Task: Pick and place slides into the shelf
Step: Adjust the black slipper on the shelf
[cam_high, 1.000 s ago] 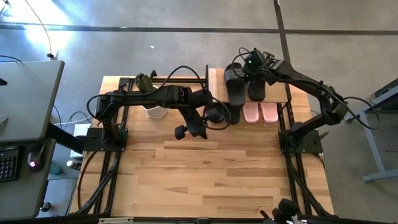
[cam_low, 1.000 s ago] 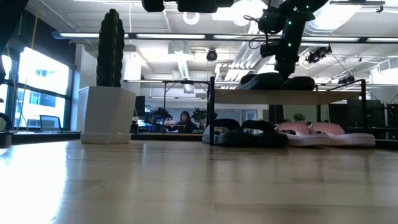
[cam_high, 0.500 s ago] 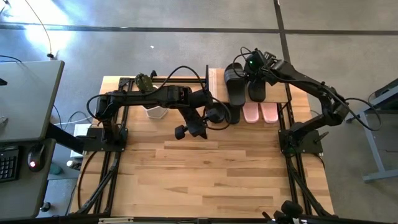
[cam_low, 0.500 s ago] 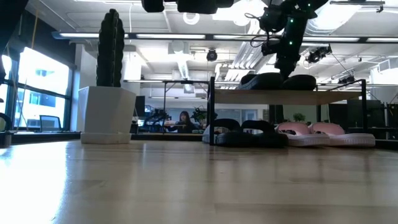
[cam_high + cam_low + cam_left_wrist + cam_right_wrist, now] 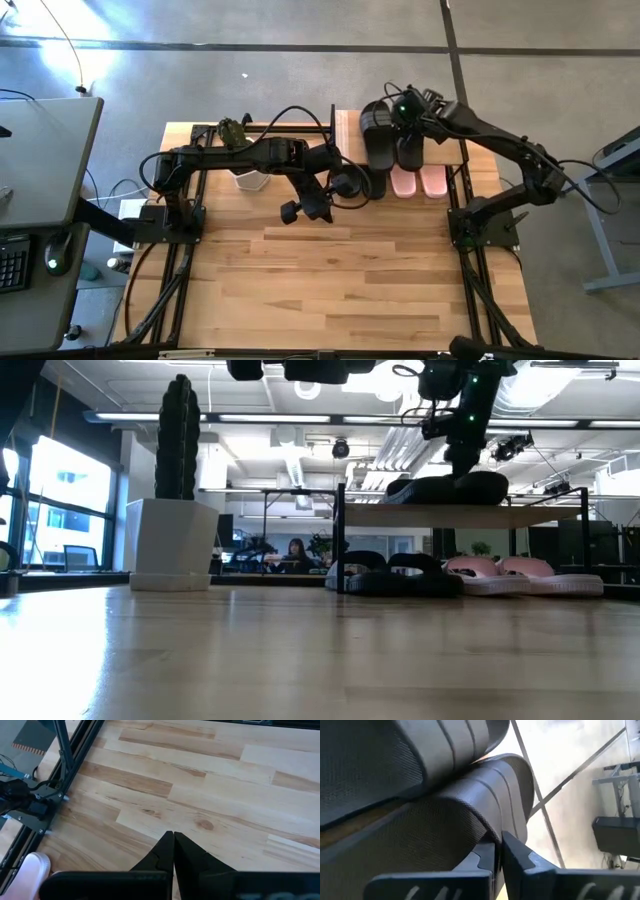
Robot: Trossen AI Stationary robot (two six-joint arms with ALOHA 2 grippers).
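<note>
Now the right gripper [image 5: 403, 112] hangs low over the light wooden top board of the small two-tier shelf [image 5: 349, 125] at the far side of the light wooden desk [image 5: 340, 290], its fingers [image 5: 512, 851] pressed together. In the right wrist view the finger tips lie against the ribbed strap of a black rubber slide sandal [image 5: 485, 805], and the strap's edge is clamped between them. I judge that they hold this sandal to straighten it rather than just push it, because the closed fingers have the strap's edge between them.

Two black slide sandals [image 5: 380, 135] lie side by side on the top board. Below, on the lower level, stand two more black sandals [image 5: 395, 572] and two pink slide sandals with striped straps [image 5: 520, 575], their heels towards the desk's open part. So all six seem already placed in the shelf, and the task looks nearly finished.

The left gripper [image 5: 173, 837] waits above the bare desk in front of the shelf, fingers also together but empty. A white plant pot with a tall cactus [image 5: 172, 510] stands beside the shelf, apart from the work.
</note>
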